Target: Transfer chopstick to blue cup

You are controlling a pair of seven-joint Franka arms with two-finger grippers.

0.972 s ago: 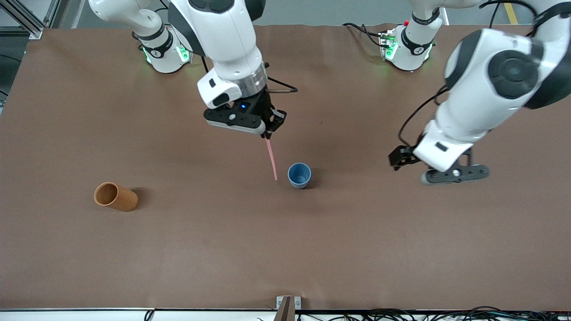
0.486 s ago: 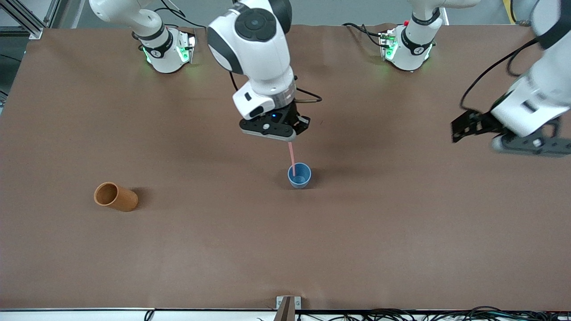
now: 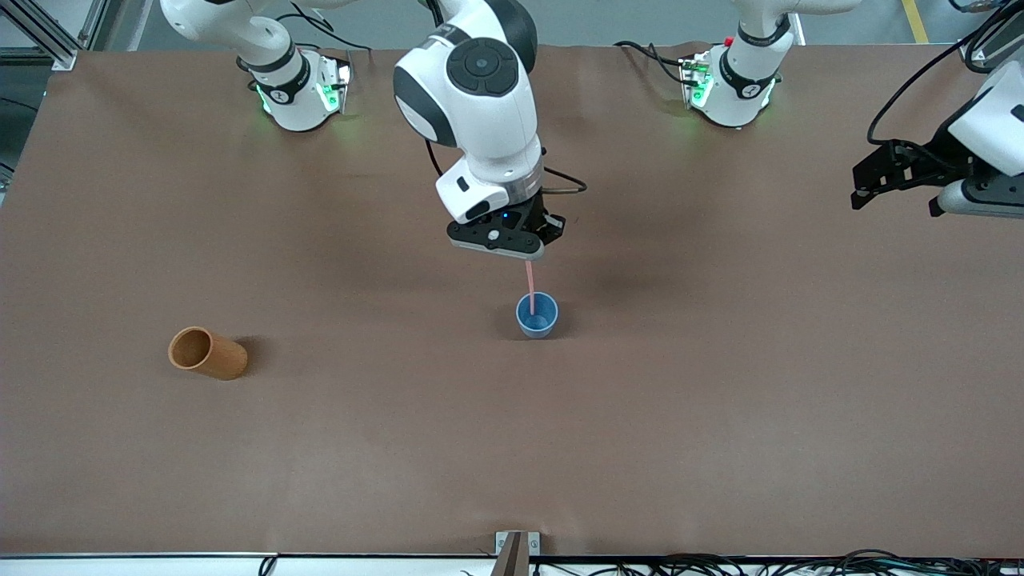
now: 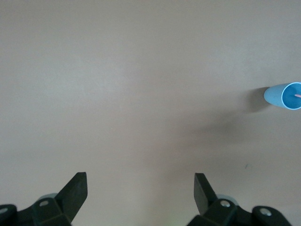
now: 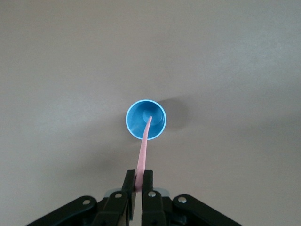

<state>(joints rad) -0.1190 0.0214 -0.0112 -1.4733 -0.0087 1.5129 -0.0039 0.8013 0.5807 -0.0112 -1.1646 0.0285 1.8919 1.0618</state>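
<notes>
- Chopstick point(image 3: 530, 281) hangs nearly upright from the right gripper point(image 3: 525, 258), whose fingers point(image 5: 128, 187) are clenched on its top; its lower tip sits inside the mouth of the blue cup point(image 3: 537, 314).
- Orange-brown cup point(image 3: 206, 353) stands upright toward the right arm's end of the table point(image 3: 720, 416).
- Left gripper point(image 3: 920, 180) waits over the table's other end, fingers point(image 4: 74, 195) spread and holding nothing.
</notes>
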